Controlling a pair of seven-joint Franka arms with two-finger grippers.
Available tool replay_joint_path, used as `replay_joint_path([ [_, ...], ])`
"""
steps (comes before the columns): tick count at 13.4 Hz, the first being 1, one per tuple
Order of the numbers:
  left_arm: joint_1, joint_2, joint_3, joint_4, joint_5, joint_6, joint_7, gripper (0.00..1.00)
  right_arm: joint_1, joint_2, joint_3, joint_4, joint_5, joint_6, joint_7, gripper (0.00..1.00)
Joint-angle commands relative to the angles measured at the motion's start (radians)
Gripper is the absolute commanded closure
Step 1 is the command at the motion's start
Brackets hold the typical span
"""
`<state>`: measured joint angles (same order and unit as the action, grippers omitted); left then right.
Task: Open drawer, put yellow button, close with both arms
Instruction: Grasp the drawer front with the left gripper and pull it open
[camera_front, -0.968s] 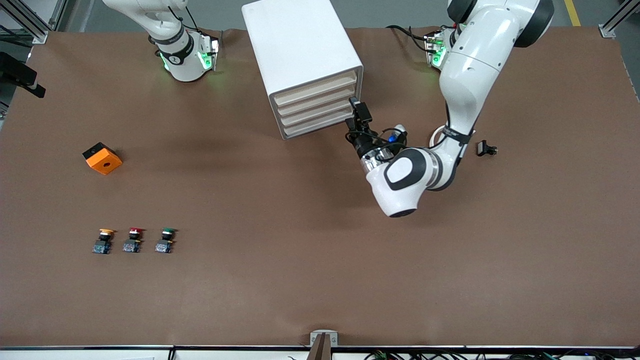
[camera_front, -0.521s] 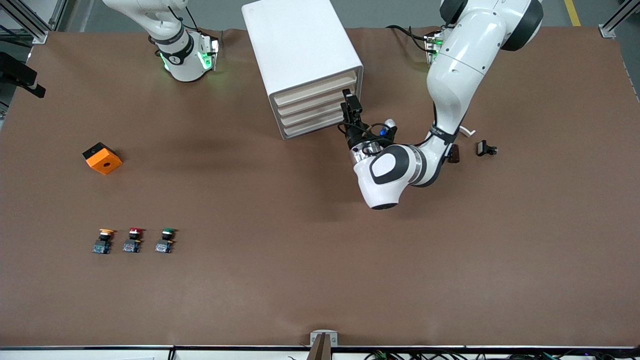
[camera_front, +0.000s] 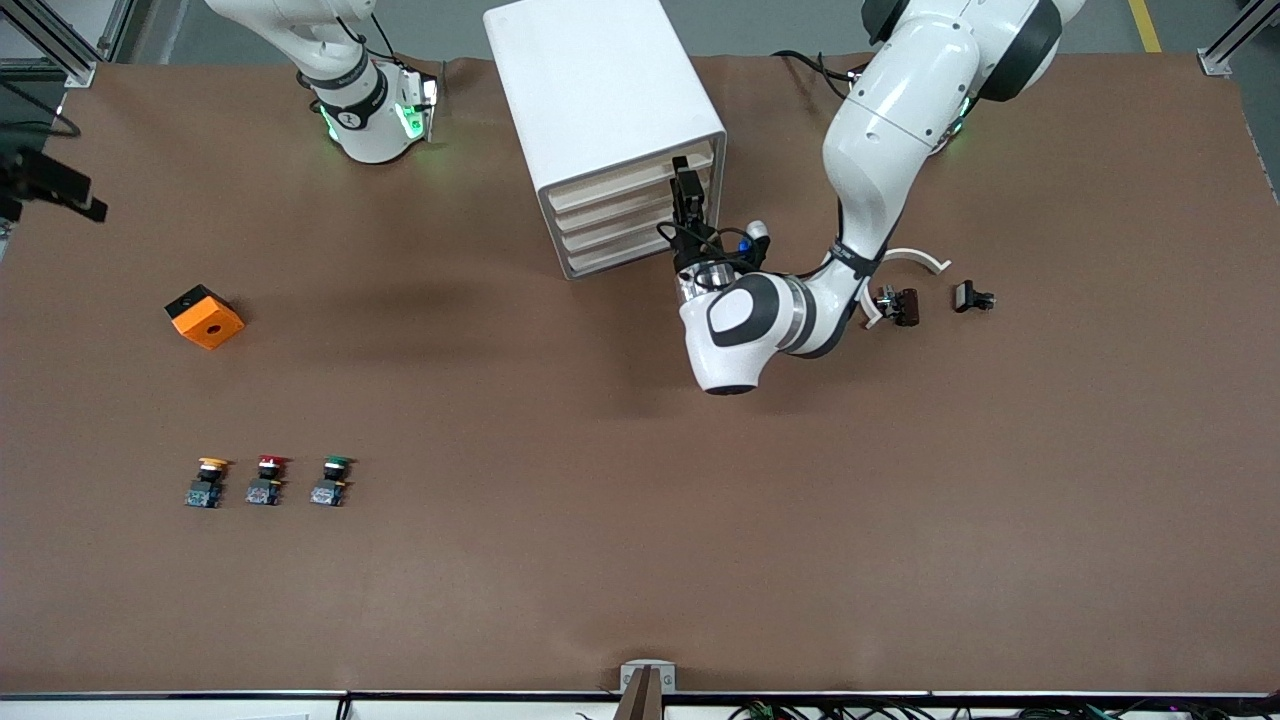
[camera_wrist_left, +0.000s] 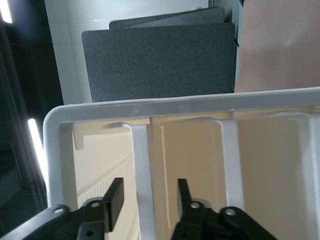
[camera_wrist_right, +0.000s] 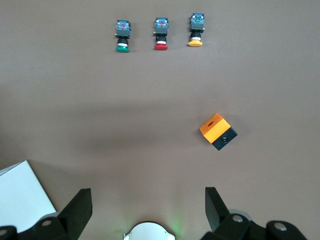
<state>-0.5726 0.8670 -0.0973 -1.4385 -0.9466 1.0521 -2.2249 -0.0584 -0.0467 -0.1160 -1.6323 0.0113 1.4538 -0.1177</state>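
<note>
Yellow button is seen nearest the front camera, toward the right arm's end, beside the red-capped button and green-capped button. Farther off, the left gripper is set at the drawer front, fingers narrowed around its white handle bar. The right gripper is held high over the table, fingers spread wide, and already moving.

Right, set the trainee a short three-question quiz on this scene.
1. True or false: the yellow button already lies in the drawer.
2. Which button stands in the middle of the row on the table: A yellow, B the red button, C green?
3. Which end effector is at the drawer fronts of the cabinet?

Key: 1 false; 2 B; 3 the left end effector.
</note>
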Motion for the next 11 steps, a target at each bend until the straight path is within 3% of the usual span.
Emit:
replay_joint_path([
  [1,-0.018,-0.01,0.005,-0.008,-0.021,-0.024,-0.016,0.78,-0.031,0.123,0.007,0.04,-0.01,0.008,-0.002,0.0],
  [3,-0.009,-0.006,0.005,-0.006,-0.021,-0.023,-0.013,0.91,-0.041,0.154,0.007,0.04,-0.022,0.101,-0.01,0.0],
  [5,0.0,-0.005,0.008,-0.003,-0.024,-0.023,-0.013,0.9,-0.053,0.215,0.006,0.023,-0.046,0.179,-0.002,0.0],
  [11,0.109,-0.003,0.013,0.001,-0.072,-0.017,-0.013,0.87,-0.123,0.467,0.007,0.017,-0.044,0.59,-0.036,0.0],
])
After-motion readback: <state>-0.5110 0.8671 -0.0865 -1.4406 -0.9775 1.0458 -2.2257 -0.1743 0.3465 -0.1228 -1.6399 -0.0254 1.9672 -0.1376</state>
